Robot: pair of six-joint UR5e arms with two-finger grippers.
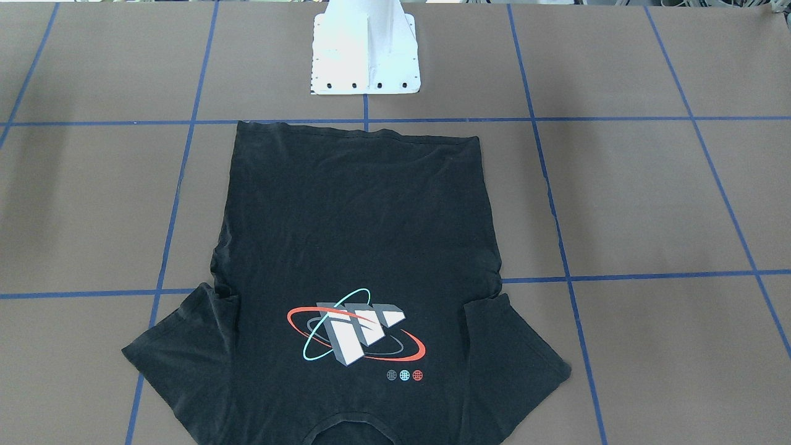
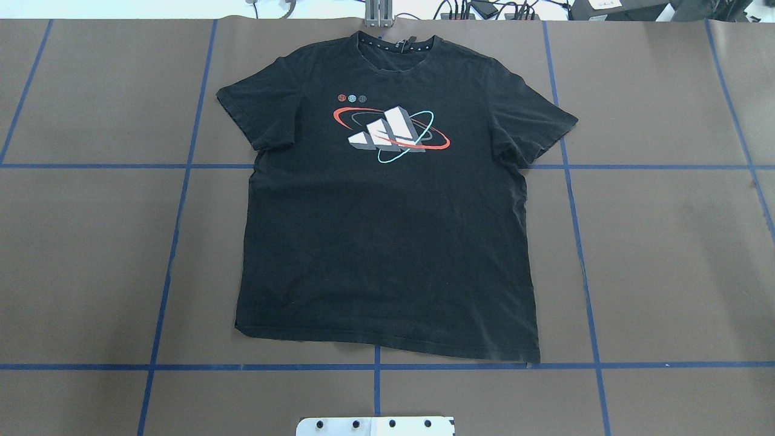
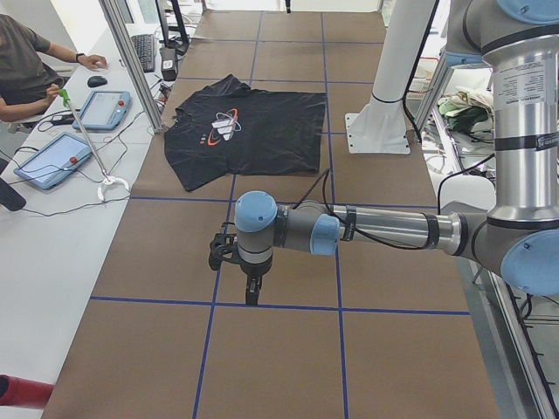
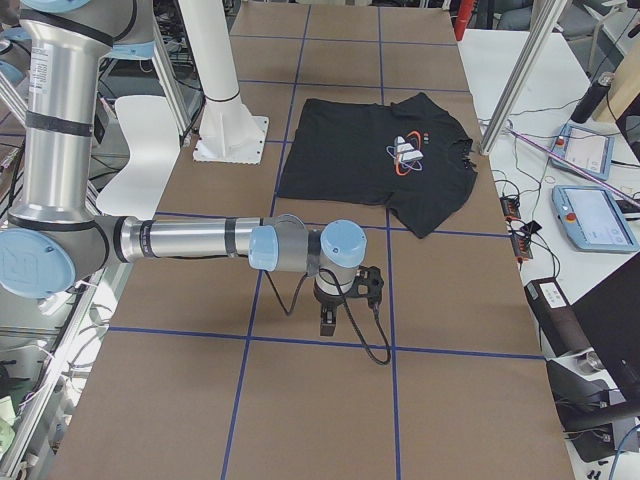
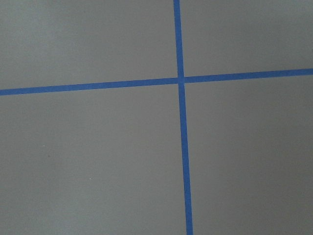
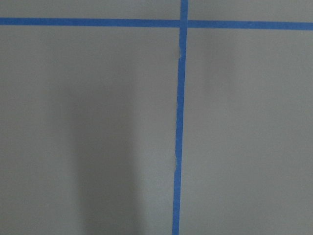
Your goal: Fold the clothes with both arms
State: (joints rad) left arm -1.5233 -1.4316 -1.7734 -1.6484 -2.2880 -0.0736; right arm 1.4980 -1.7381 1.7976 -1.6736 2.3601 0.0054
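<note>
The black T-shirt (image 2: 387,242) lies flat and spread out on the brown table, graphic (image 2: 390,136) up, collar away from the robot. It also shows in the front view (image 1: 358,235) and in both side views (image 3: 262,131) (image 4: 350,160). My left gripper (image 3: 253,295) points down over bare table, well away from the shirt, at a blue tape line. My right gripper (image 4: 327,322) hangs likewise over bare table at the other end. Both show only in the side views, so I cannot tell if they are open or shut. Both wrist views show only table and tape.
The white pedestal base (image 1: 366,55) stands at the robot's side of the shirt's hem. Blue tape lines (image 2: 375,366) grid the brown table. An operator (image 3: 22,61) sits at a side bench with tablets (image 3: 48,161) and cables; more tablets (image 4: 595,215) show in the right view.
</note>
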